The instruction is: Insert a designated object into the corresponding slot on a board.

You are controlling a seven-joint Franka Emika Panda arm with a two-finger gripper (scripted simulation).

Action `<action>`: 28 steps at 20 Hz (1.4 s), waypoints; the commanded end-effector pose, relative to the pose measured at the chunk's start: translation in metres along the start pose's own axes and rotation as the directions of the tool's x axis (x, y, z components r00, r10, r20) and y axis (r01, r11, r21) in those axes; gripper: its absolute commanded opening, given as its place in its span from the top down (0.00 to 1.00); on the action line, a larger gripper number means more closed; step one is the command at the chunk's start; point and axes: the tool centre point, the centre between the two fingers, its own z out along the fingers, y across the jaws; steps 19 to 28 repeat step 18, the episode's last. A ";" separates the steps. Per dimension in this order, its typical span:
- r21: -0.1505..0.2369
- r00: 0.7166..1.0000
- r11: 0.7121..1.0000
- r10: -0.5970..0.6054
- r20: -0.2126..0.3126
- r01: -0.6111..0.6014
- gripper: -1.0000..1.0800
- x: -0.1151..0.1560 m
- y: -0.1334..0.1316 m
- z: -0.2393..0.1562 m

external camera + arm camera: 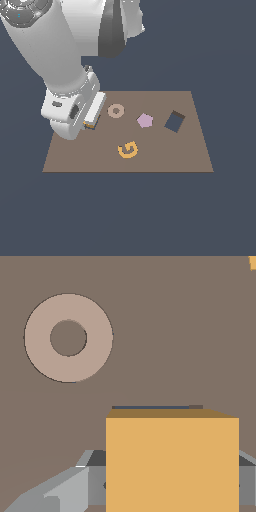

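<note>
You've got the gripper (90,121) low over the board (165,155), exterior view's left side, fingers (65,491) pinching the tile (172,461) w/ a sliver of dark slot (150,407) at its edge. Ring (116,111) just beside; G (128,150), pentagon (145,120) farther off.

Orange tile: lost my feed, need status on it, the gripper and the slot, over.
Gripper shut on orange tile. Tile low at the slot, slot nearly covered. Ring beside it, apart, not blocking.
</note>
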 end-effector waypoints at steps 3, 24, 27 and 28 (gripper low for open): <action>0.000 1.000 1.000 -0.001 0.000 0.001 1.00 0.000 0.000 0.002; -0.001 1.000 1.000 -0.003 0.000 0.003 0.04 0.000 0.000 0.010; -0.001 1.000 1.000 -0.003 0.000 0.003 0.04 0.000 0.000 0.010; -0.001 1.000 1.000 -0.003 0.000 0.003 0.04 0.000 0.000 0.010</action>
